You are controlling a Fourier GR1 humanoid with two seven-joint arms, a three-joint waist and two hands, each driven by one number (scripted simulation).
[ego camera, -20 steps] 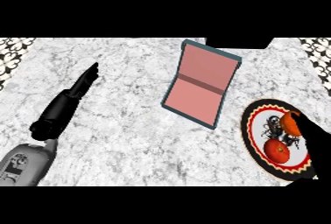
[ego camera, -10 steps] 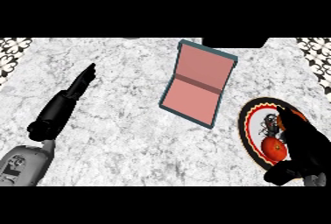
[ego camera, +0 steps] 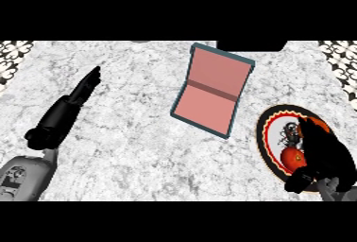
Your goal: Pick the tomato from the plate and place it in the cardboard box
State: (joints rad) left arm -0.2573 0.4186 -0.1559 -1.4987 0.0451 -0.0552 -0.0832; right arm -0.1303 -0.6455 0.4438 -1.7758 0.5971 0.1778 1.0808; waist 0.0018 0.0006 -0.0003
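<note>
1. The right hand lies over the plate, fingers curling down beside the tomato; I cannot tell whether they grip it.
2. The tomato sits on the plate, touching that hand's left edge.
3. The left hand rests with fingers straight on the marble tabletop.
4. The cardboard box lies open between the hands, farther out.

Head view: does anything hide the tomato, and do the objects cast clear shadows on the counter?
Head view: the right robot hand covers part of the plate and crowds the tomato, whose left side shows; lighting is flat and even, with no clear shadow under the box or the left robot hand.
</note>
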